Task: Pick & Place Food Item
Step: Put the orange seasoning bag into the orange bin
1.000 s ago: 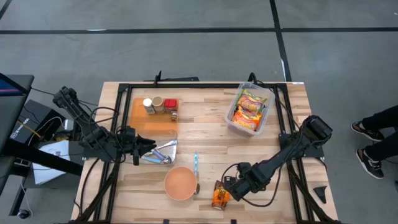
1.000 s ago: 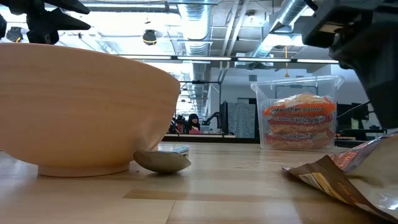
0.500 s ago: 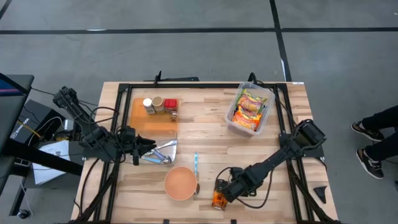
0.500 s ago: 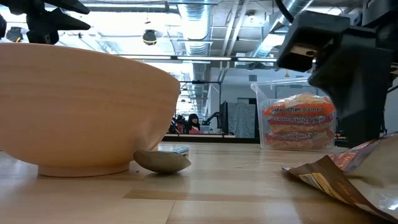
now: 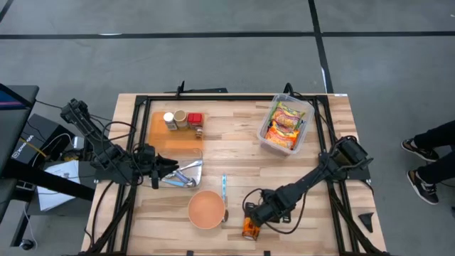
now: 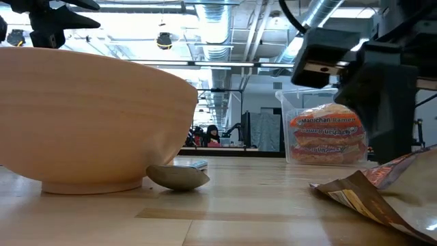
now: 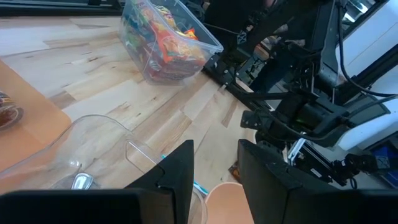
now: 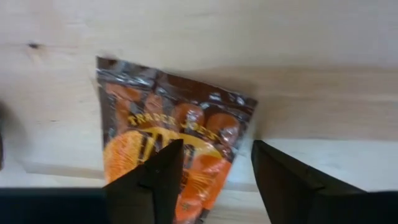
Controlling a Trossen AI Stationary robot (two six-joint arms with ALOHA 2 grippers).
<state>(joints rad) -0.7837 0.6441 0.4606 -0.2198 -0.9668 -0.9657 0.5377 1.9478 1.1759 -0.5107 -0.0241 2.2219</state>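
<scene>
Left gripper (image 5: 173, 169) parked at mid-left of the high view, fingers slightly apart, holding nothing, right by a clear tub (image 5: 186, 173). Further right, bowl (image 5: 207, 209) at lower centre. Then right gripper (image 5: 250, 216) low over the snack bag (image 5: 249, 227) at bottom centre, fingers apart, straddling the bag's top edge, not clamped yet. Could easily pinch just the crinkly edge and slip off, or shove the bag off the table's near edge.
</scene>
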